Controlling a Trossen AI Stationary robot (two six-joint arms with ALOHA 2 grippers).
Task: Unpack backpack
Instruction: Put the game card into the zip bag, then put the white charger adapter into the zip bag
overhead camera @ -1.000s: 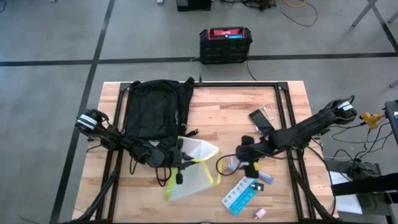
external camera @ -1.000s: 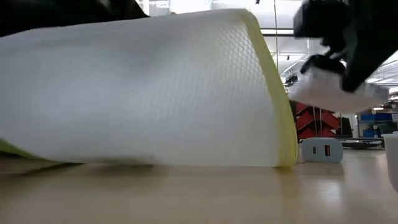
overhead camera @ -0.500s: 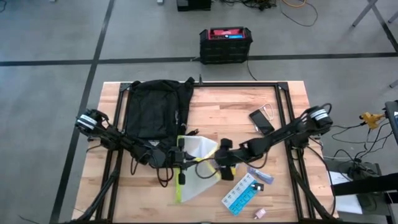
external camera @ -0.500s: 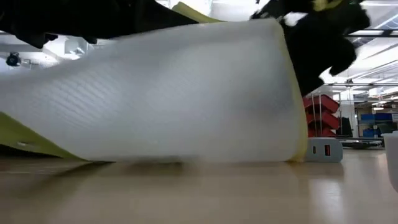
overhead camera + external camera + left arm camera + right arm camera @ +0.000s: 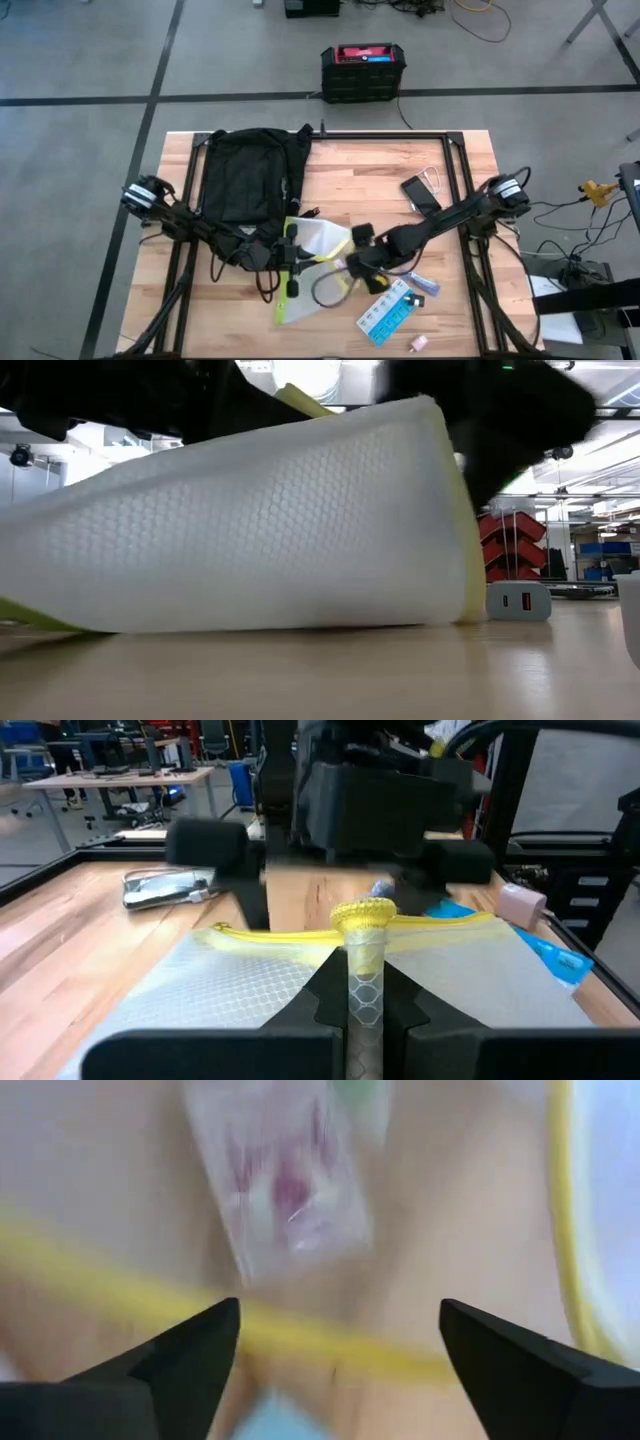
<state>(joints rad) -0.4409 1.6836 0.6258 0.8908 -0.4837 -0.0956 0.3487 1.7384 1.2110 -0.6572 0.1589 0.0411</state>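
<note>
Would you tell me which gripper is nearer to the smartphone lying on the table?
The right. The right gripper hovers by the mesh pouch, toward the smartphone; the left gripper grips the pouch's other side, farther away.

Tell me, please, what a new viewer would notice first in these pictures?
First, the white mesh pouch with yellow edging at the table's front middle, its edge pinched by the left gripper while the open right gripper is at its other side. Next, the large black fabric backpack lying flat at the table's back left.
</note>
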